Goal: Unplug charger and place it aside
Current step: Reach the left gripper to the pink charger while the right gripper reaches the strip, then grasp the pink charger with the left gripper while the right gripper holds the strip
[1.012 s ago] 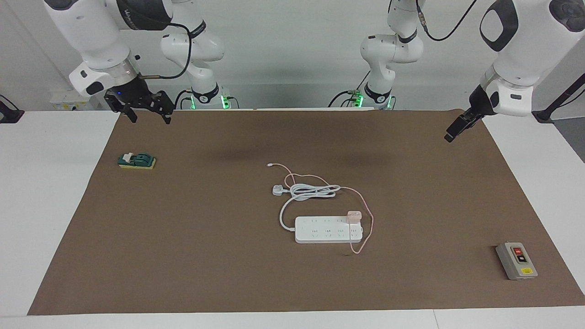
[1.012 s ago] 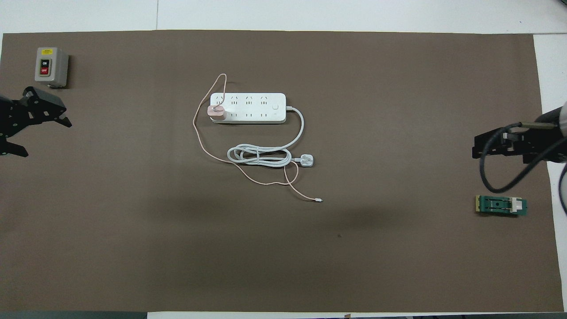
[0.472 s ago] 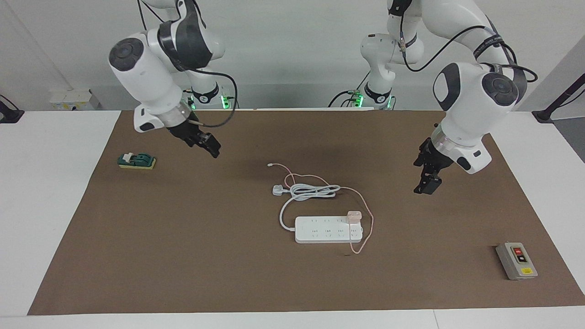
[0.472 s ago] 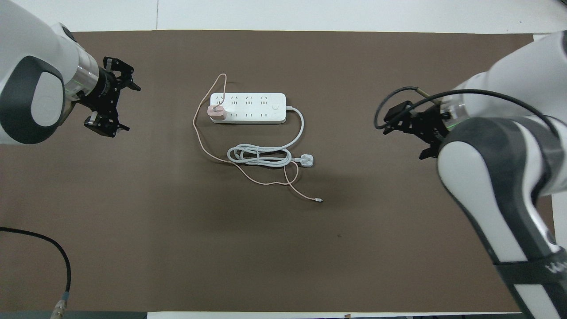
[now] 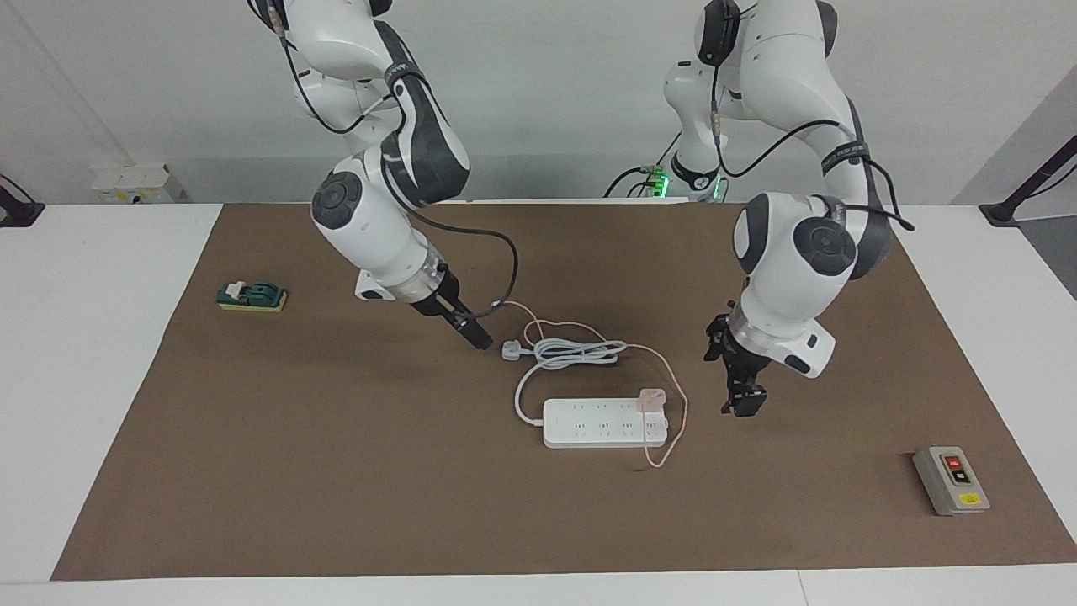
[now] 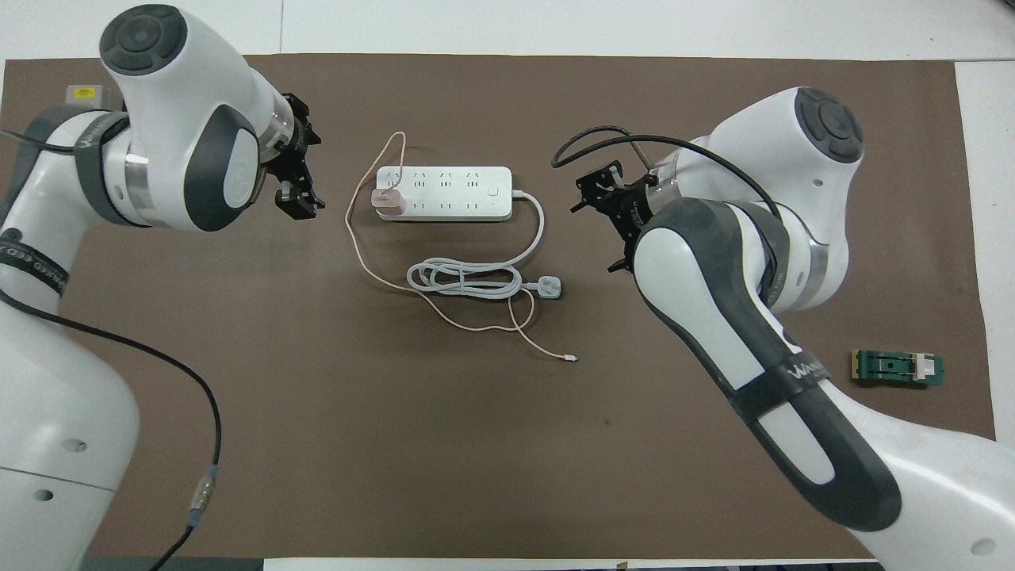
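Brown matting covers the counter, where the charger point(image 5: 653, 397) sits plugged into the power strip point(image 5: 604, 423). Left gripper point(image 5: 744, 402) hovers just beside it, jaws wide and empty. Right gripper point(image 5: 475, 334) hangs over the white plug point(image 5: 511, 349); jaws open.

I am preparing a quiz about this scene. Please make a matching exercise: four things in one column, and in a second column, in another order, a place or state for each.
Things:
1. charger
2. three-pin plug
3. switch box
4. left gripper

Places or states:
A. at the left arm's end of the table
B. plugged into the power strip
C. open, over the mat beside the power strip
D. lying loose on the mat, nearer to the robots than the power strip

Pairs: 1-B, 2-D, 3-A, 4-C
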